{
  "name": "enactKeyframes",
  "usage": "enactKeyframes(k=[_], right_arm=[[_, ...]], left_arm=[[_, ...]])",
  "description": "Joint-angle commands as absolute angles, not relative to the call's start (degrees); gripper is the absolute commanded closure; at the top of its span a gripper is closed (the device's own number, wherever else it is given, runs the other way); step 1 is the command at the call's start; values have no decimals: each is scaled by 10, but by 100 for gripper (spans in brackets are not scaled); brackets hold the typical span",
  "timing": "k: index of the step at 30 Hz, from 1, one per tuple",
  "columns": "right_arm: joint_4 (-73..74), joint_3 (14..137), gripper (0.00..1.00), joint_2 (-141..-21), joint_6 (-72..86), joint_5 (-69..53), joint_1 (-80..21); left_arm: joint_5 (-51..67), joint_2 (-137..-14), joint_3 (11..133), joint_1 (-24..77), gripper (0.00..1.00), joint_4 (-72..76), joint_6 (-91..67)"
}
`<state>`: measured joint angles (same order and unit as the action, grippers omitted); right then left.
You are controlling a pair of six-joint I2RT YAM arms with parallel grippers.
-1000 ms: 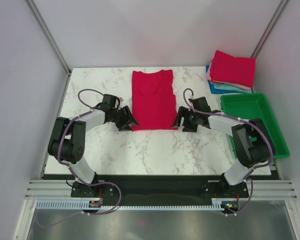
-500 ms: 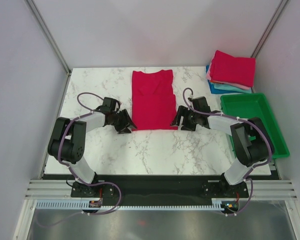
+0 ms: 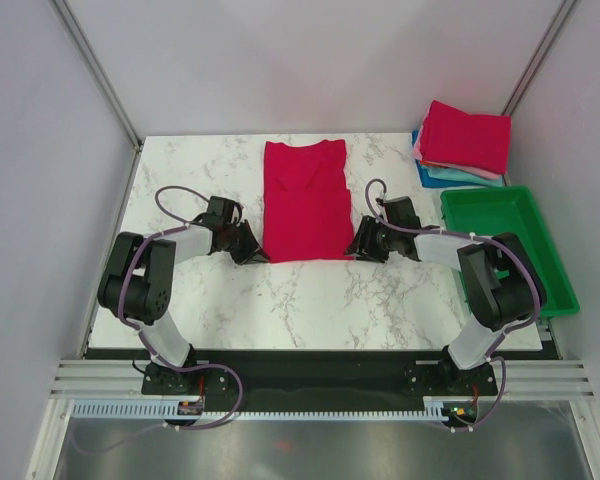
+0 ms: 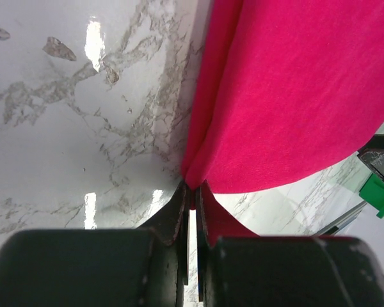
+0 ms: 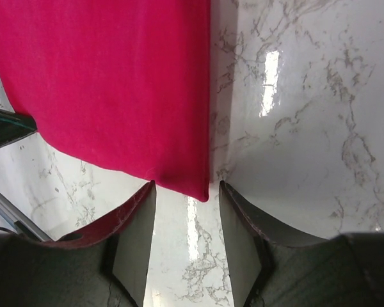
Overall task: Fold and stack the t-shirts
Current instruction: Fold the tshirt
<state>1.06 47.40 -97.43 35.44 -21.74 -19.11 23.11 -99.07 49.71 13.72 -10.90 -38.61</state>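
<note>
1 red t-shirt [image 3: 305,200] lay flat mid-table, folded into a long strip with the collar at the far end. The left gripper [image 3: 253,246] sat at its near-left corner and the right gripper [image 3: 361,243] at its near-right corner. The top view couldn't resolve either grip.

Left wrist view: fingers [image 4: 176,214] were all but closed, pinching the corner hem.

Right wrist view: fingers [image 5: 136,224] were wide apart, the corner between the tips, unclamped.

A stack of folded t-shirts [image 3: 467,140] sat far right, just beyond the green tray [image 3: 505,235].

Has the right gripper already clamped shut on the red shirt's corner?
No, the right wrist view shows the right gripper open, its fingers apart on either side of the red shirt corner.
</note>
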Motion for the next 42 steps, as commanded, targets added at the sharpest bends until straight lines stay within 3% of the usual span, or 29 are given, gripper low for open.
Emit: enactKeyframes(k=[1, 6, 17, 26, 34, 39, 42], right_arm=[[11, 447, 48, -994, 358, -215, -193], [5, 441, 55, -998, 363, -214, -199], [-14, 430, 100, -982, 370, -210, -199], [60, 384, 100, -819, 352, -200, -200], [200, 343, 100, -600, 388, -163, -235], [282, 374, 100, -493, 442, -106, -299], [312, 418, 100, -475, 456, -80, -319]], left_arm=[[202, -1010, 483, 143, 98, -98, -387], [204, -1014, 481, 145, 98, -97, -385], [213, -974, 462, 149, 98, -105, -381], [230, -810, 403, 185, 98, -164, -386], [197, -623, 350, 305, 98, -244, -467], [179, -513, 403, 332, 98, -347, -495], [171, -512, 467, 333, 98, -390, -486]])
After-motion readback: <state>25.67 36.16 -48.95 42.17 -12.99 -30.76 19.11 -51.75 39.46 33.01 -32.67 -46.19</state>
